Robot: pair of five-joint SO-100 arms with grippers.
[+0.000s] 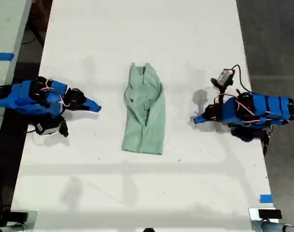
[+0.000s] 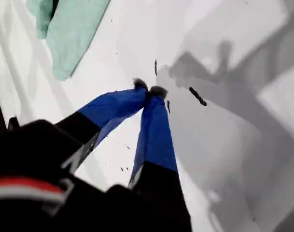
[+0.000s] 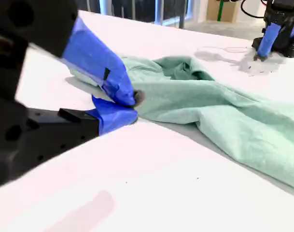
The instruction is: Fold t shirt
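The t shirt [image 1: 146, 108] lies rumpled in a long strip mid-table, pale mint green, its neck end toward the exterior view's top. My second gripper [image 1: 97, 108] rests at the exterior view's left, shut and holding nothing, a short gap from the cloth's edge. In its own wrist view the blue fingertips [image 3: 130, 99] meet just in front of the t shirt [image 3: 224, 106]. My first gripper [image 1: 196, 119] sits at the exterior view's right, also shut and holding nothing. Its blue fingertips [image 2: 149, 90] touch on bare table, with the t shirt [image 2: 72, 34] some way off.
The white table [image 1: 137, 183] ends at dark floor on the exterior view's right and a gap on its left. Blue tape [image 1: 266, 198] marks its near right corner. A cable [image 1: 236, 72] loops over the first arm. Small black marks [image 2: 197, 96] dot the table.
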